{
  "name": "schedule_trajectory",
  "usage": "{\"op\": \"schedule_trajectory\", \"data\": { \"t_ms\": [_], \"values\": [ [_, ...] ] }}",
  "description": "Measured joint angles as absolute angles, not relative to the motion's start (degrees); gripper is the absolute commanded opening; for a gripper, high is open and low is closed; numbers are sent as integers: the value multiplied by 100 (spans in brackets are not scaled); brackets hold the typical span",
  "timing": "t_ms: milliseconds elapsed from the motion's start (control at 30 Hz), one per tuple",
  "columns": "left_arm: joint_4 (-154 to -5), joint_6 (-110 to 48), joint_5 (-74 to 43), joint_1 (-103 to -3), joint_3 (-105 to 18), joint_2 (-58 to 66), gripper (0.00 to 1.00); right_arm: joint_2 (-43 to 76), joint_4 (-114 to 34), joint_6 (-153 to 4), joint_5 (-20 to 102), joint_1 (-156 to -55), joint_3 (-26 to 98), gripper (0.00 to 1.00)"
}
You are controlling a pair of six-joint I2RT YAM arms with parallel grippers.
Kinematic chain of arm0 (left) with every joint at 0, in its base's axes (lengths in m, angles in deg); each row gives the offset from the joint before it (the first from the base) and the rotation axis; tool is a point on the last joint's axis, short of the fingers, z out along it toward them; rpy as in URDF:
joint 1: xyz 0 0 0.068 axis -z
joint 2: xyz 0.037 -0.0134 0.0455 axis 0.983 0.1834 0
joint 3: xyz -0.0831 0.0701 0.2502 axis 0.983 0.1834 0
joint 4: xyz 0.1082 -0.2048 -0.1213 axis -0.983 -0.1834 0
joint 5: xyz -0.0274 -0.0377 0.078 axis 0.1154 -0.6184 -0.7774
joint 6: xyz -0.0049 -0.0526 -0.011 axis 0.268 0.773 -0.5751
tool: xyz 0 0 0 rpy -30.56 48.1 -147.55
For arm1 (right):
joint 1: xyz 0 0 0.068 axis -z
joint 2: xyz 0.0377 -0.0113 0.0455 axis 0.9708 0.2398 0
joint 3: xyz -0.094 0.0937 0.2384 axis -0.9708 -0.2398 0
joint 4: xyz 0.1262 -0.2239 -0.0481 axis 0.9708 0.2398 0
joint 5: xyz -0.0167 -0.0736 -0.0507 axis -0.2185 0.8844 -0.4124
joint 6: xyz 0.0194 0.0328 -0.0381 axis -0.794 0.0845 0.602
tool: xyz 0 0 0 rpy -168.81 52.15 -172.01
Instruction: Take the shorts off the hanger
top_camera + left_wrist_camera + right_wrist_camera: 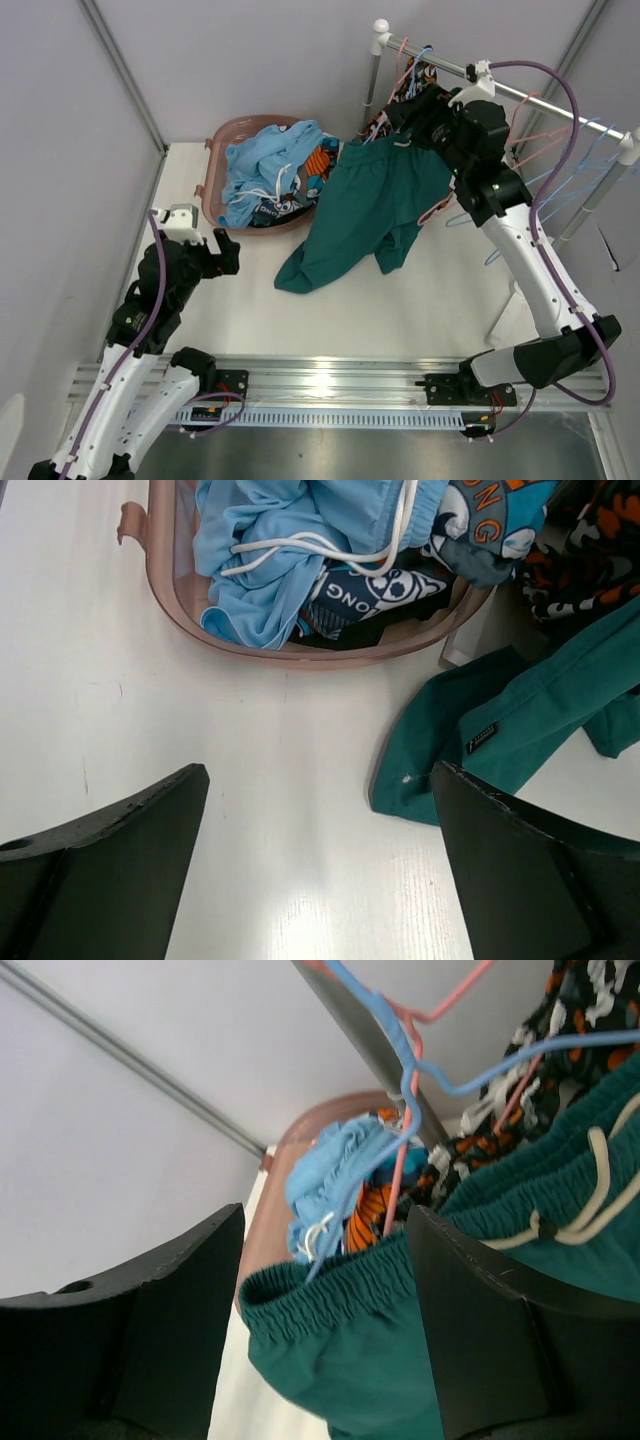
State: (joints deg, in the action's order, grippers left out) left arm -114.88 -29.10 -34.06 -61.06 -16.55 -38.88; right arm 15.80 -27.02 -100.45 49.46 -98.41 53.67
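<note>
The teal green shorts (365,205) hang by the waistband from a hanger near the rail and drape down onto the table. My right gripper (415,118) is up at the waistband. In the right wrist view its jaws (328,1230) stand wide open with the elastic waistband (340,1285) between them, under a blue hanger (400,1055) and a pink one. Camouflage shorts (415,78) hang on the rail behind. Light blue shorts (265,160) and patterned shorts (370,590) lie in the basket. My left gripper (228,252) is open and empty above the table (320,780).
A pink-brown basket (215,140) stands at the back left of the white table. The metal rail (520,95) crosses the back right, with several empty pink and blue hangers (570,150) on it. A leg of the teal shorts (470,745) lies just right of my left fingers.
</note>
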Motion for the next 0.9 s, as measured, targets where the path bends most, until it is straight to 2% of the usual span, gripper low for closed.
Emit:
{"op": "schedule_trajectory", "data": {
  "t_ms": [167,333,433,467,533,567,633,667,733,767,800,900],
  "values": [
    [-11464,-2910,-3408,-5957,-1653,-3838,99,1790,-3275,-10041,5414,-10068,5266,70],
    [-11462,-2910,-3423,-5885,-1653,-3829,99,2240,-3437,-10043,5702,-10186,5262,65],
    [-11460,-2910,-3425,-5852,-1653,-3847,99,2387,-3445,-10043,5842,-10219,5249,56],
    [-11458,-2910,-3427,-5837,-1653,-3847,99,2395,-3463,-10045,5886,-10223,5231,49],
    [-11460,-2912,-3430,-5809,-1653,-3847,99,2395,-3528,-10061,5967,-10228,5216,41],
    [-11460,-2910,-3430,-5800,-1653,-3847,99,2395,-3577,-10076,6004,-10228,5214,34],
    [-11458,-2912,-3445,-5789,-1651,-3847,99,2395,-3655,-10098,6043,-10228,5210,28],
    [-11458,-2912,-3452,-5782,-1651,-3844,99,2393,-3690,-10111,6056,-10230,5197,19],
    [-11458,-2912,-3469,-5776,-1651,-3840,99,2382,-3714,-10168,6087,-10232,5153,11],
    [-11458,-2910,-3476,-5774,-1651,-3840,99,2371,-3721,-10207,6111,-10232,5100,3],
    [-11456,-2910,-3482,-5772,-1651,-3836,99,2363,-3719,-10233,6137,-10232,5048,0],
    [-11456,-2912,-3504,-5763,-1651,-3827,99,2317,-3743,-10244,6181,-10232,4923,0]
  ]
}}
